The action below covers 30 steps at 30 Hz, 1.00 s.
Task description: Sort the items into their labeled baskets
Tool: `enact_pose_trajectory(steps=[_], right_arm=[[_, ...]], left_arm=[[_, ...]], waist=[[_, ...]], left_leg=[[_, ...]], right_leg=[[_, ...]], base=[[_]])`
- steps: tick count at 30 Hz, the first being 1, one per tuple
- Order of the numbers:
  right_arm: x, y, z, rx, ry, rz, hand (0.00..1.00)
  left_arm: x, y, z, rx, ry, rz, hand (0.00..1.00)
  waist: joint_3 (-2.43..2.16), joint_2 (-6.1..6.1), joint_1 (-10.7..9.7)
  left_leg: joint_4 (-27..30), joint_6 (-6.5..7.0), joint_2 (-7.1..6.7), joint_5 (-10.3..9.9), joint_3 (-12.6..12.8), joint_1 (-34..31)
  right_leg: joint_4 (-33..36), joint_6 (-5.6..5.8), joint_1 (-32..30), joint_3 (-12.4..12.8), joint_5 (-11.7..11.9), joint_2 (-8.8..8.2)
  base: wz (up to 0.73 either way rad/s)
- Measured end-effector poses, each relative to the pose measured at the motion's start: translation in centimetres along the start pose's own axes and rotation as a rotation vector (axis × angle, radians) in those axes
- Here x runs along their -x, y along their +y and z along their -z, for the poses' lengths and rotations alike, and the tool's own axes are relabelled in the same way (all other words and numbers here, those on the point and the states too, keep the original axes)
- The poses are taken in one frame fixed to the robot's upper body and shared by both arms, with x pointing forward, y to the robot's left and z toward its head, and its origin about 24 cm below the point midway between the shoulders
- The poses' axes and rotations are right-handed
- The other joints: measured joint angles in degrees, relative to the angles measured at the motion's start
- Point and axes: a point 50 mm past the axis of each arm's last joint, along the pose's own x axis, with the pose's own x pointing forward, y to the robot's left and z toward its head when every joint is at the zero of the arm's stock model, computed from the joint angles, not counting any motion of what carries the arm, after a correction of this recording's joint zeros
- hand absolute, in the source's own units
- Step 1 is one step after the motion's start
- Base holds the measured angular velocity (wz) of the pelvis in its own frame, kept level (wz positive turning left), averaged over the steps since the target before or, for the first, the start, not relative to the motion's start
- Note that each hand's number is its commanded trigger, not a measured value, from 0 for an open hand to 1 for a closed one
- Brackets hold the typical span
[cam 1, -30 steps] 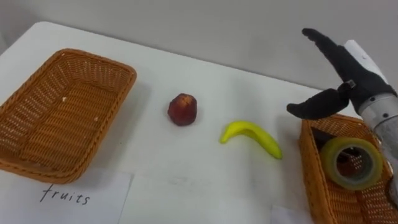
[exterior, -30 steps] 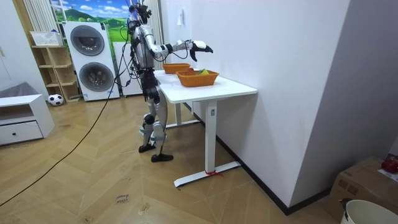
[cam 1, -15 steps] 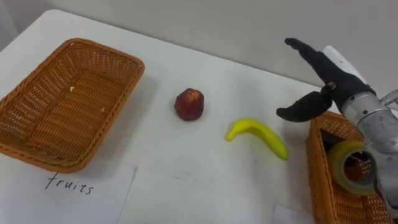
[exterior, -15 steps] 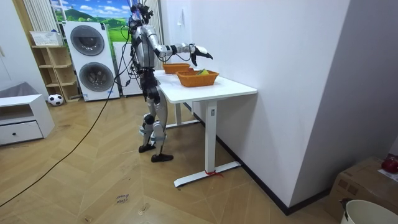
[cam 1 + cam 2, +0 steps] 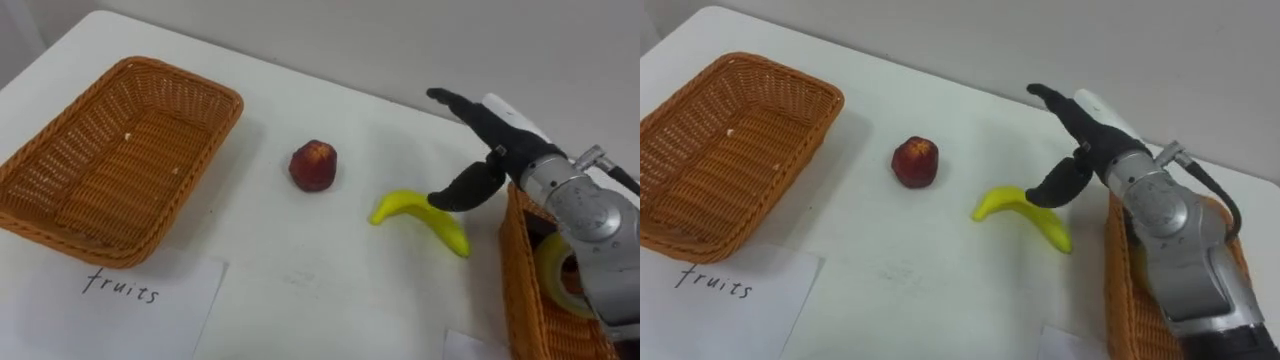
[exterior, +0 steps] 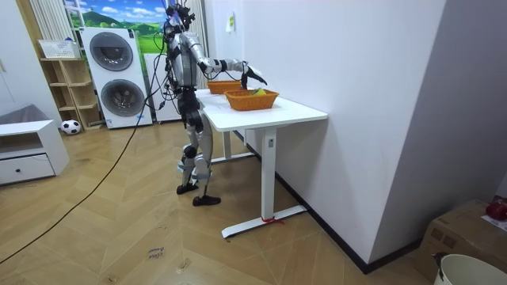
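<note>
Right hand (image 5: 503, 140) is hovering open, fingers straight and thumb spread, just over the right end of the banana (image 5: 418, 212) on the white table (image 5: 300, 275). The thumb is not touching it. The apple (image 5: 313, 165) is lying further left, between the banana and the left wicker basket (image 5: 120, 160). The tape roll (image 5: 546, 268) is sitting in the right basket (image 5: 515, 290).

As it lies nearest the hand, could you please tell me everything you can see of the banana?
The banana is plain yellow, smooth and curved, and looks whole. It lies flat on the white table, arched away from the robot, between the red apple and the right-hand basket, apart from both. The open right hand is over its right end, thumb lowest; the thumb is not touching it.
</note>
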Motion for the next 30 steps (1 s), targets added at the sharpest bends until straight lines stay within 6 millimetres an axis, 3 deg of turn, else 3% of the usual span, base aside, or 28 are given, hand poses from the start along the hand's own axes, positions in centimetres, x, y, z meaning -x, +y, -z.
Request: enact_pose_trajectory(steps=[4,11,20,30], right_arm=[[-0.1,0.2,0.0,0.062,0.022,-0.012,0.0],[-0.2,0.5,0.5,0.091,0.054,-0.02,0.0],[-0.6,2.1,2.3,0.077,0.14,-0.091,0.0],[-1.1,2.5,2.4,0.105,0.15,-0.092,0.0]], left_arm=[[0.0,0.0,0.1,-0.005,0.015,0.001,0.0],[0.0,-0.2,0.0,-0.014,0.012,0.006,0.0],[0.0,-0.2,-0.4,-0.022,-0.006,0.002,0.0],[0.0,-0.2,-1.1,-0.019,-0.022,0.004,0.0]], waist=[[-0.14,0.25,0.2],[0.05,0.53,0.8],[0.0,0.71,1.3],[0.05,1.4,1.2]], left_leg=[[0.6,0.0,0.0,0.0,-0.1,-0.8],[0.6,0.0,0.0,0.0,-0.1,-0.8],[0.5,0.0,0.0,0.0,0.0,-0.9],[0.7,0.01,0.0,0.0,-0.5,-1.3]], right_leg=[[0.0,-0.04,-0.7,0.0,0.0,-0.01],[0.0,-0.04,-0.8,0.0,0.0,-0.02],[0.1,-0.14,-0.7,-0.3,0.1,-0.15],[0.0,-0.17,-0.7,-0.9,0.1,-0.23]], base=[[0.0],[0.0],[0.0],[0.02]])
